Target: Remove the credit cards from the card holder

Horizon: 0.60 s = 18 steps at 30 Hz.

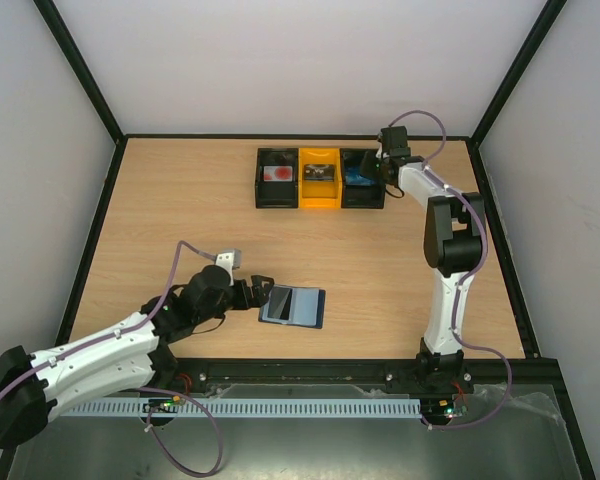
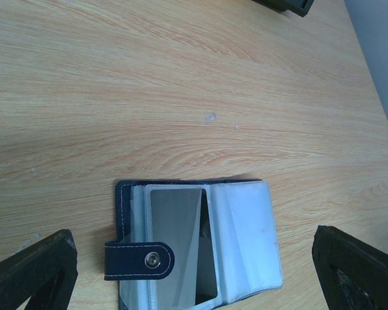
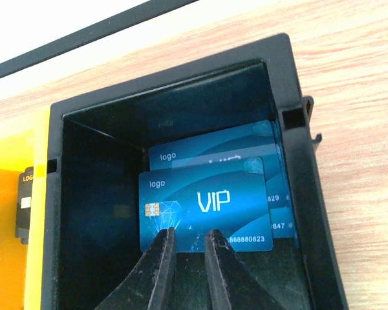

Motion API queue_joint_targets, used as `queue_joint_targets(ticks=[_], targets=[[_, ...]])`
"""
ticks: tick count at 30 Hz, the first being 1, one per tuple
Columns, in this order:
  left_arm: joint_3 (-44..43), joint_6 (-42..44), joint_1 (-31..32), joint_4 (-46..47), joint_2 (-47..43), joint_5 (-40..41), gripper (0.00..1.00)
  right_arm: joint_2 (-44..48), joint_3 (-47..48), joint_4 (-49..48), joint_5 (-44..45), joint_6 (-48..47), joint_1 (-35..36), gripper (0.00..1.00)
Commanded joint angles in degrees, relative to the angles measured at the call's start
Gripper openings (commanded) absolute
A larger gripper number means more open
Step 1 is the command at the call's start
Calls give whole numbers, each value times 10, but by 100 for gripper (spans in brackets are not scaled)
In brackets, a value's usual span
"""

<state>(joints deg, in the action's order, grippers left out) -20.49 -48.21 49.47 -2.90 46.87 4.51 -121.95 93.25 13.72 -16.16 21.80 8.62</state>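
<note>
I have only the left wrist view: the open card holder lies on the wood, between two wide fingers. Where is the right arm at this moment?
Observer: The right end effector is at the far side of the table, pointing into the rightmost black box, next to a yellow box.
Operator: What is in this black box?
Observer: Several blue cards, overlapping each other. The front card reads VIP.
Operator: Is the arm holding that one?
Observer: I think not. The jaws stand a little apart and I see nothing between them. The front card lies just beyond the tips.
</note>
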Motion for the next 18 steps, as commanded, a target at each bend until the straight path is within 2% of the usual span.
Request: queue_joint_targets(ticks=[1,10,18], targets=[[-8,-5,-3,-2,17,2,100,47,-30,8,-13,30,-2,14],[-55,18,-3,-44,114,-23,99,171,-185,-27,-50,90,0,20],[-70,20,-5,-45,141,2,96,309,-336,-45,-65,119,42,21]])
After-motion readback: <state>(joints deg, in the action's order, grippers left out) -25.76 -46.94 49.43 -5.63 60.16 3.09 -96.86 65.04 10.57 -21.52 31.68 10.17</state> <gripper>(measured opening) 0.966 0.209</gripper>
